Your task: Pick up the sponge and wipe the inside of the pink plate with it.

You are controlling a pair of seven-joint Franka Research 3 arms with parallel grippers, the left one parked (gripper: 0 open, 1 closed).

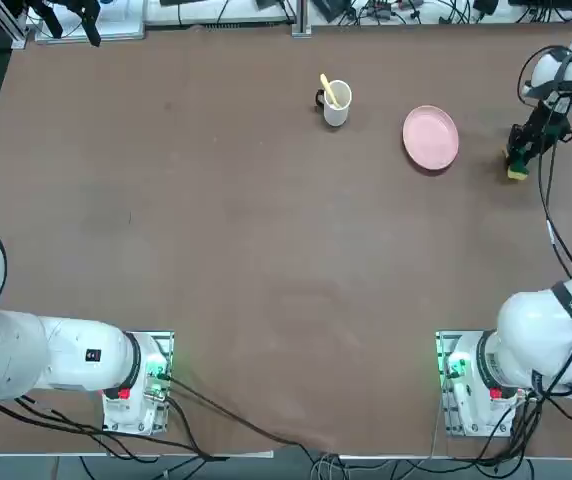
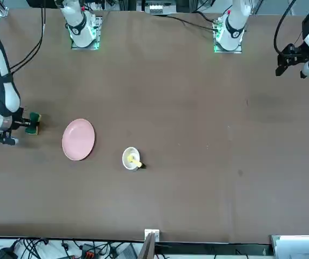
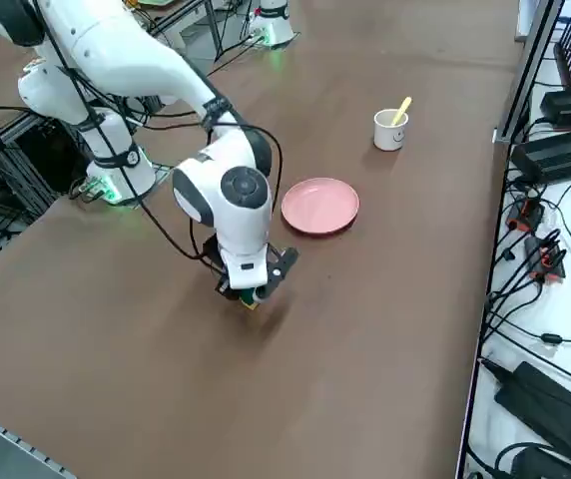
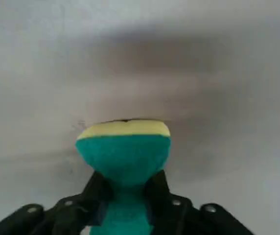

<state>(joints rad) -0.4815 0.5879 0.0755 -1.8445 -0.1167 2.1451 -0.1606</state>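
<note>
Toward the far right of the brown worktop [image 1: 266,250], as the robot faces it, the right tool [image 4: 130,190] is closed around the sponge [image 4: 124,152], one finger pressing into either side of it; the grip pinches the green layer narrow, and above the fingertips it flares wide again, with the yellow foam forming a band along the end away from them; whether that foam touches the worktop, I cannot tell. Near the sponge, on the robot's left of it and slightly farther from the arm bases, the pink plate [image 1: 431,137] lies on the worktop, round, shallow and smooth; the sponge and plate are apart, with bare brown surface between them. Beyond the plate, farther to the robot's left, the white mug [image 1: 337,103] stands upright with its dark handle [image 1: 320,98] on the side away from the plate; a yellow utensil [image 3: 402,111] leans in it, its upper end sticking out over the rim. Along the white right arm [image 3: 221,180] run black cables [image 3: 134,190], some hanging in loops beside it.
</note>
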